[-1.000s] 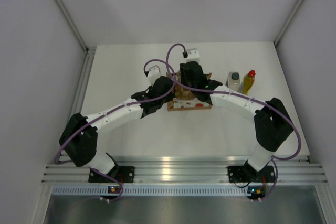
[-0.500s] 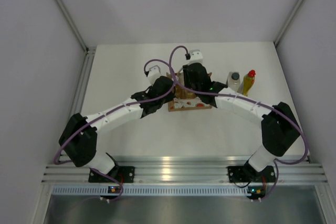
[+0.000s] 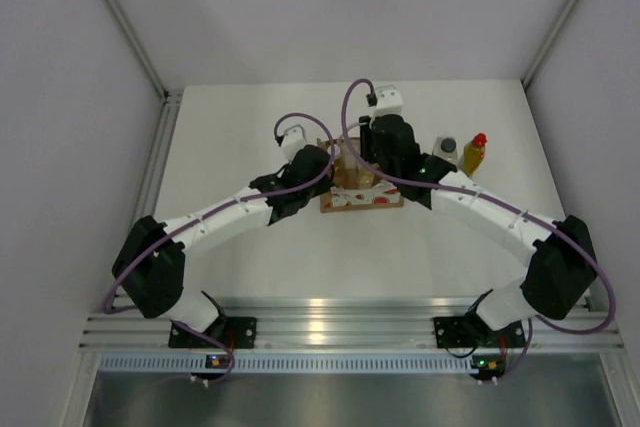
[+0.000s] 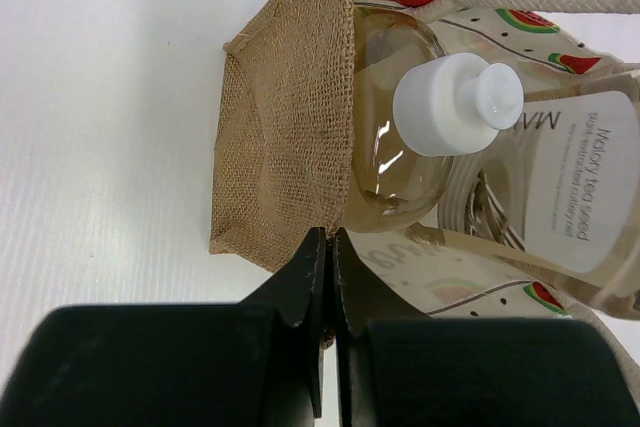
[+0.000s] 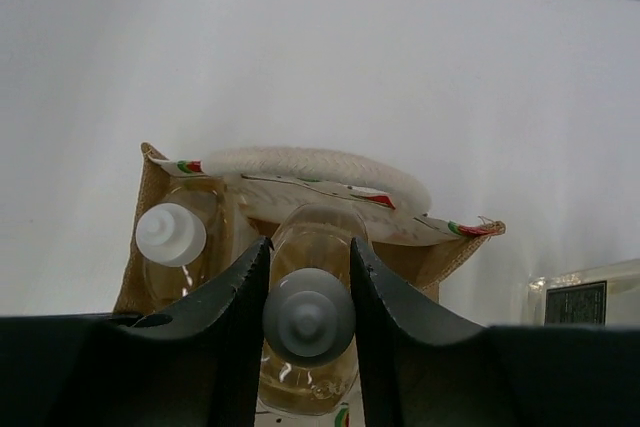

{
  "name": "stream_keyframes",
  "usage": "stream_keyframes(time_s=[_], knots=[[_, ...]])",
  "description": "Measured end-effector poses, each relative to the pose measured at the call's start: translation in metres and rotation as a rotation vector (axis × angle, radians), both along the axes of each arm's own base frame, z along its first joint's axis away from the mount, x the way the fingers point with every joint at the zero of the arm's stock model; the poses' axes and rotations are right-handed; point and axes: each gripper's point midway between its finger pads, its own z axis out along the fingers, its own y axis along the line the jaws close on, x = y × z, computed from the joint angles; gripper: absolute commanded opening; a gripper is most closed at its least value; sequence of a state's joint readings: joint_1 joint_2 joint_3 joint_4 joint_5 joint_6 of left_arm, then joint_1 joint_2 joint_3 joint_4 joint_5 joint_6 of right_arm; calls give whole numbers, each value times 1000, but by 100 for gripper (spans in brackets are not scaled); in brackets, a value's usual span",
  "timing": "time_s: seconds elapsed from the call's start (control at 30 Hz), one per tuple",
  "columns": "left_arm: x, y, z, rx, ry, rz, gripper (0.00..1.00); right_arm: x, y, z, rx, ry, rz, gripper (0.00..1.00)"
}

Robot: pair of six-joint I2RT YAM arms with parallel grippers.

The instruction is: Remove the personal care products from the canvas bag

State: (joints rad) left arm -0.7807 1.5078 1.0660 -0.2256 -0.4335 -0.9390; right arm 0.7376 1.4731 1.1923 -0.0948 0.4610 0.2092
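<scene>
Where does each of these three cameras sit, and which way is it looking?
Top: above and behind, looking down at the white table; both arms show whole.
Left wrist: on the left arm, looking past the left gripper, shut on the tan fabric bag's edge.
Right wrist: on the right arm, looking past the right gripper, shut on an amber bottle.
Shared: all three show the bag.

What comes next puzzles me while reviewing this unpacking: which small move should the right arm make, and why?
Probably lift the right gripper straight up: its jaws are shut on the top of an amber bottle inside the canvas bag, while the left gripper pinches the bag's burlap edge, which should hold it down.
</scene>
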Motion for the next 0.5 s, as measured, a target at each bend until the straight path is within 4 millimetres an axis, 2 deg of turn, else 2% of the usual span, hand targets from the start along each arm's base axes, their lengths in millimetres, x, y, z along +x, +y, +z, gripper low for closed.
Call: stream_keyframes(time_s=[0.27,0.5], knots=[[0,0,0,-2,1,-2,0,-12,-9,23,-9,8,14,0],[0,-1,0,-3,2,-2,0,-21,-18,62,-2,-32,23,0]])
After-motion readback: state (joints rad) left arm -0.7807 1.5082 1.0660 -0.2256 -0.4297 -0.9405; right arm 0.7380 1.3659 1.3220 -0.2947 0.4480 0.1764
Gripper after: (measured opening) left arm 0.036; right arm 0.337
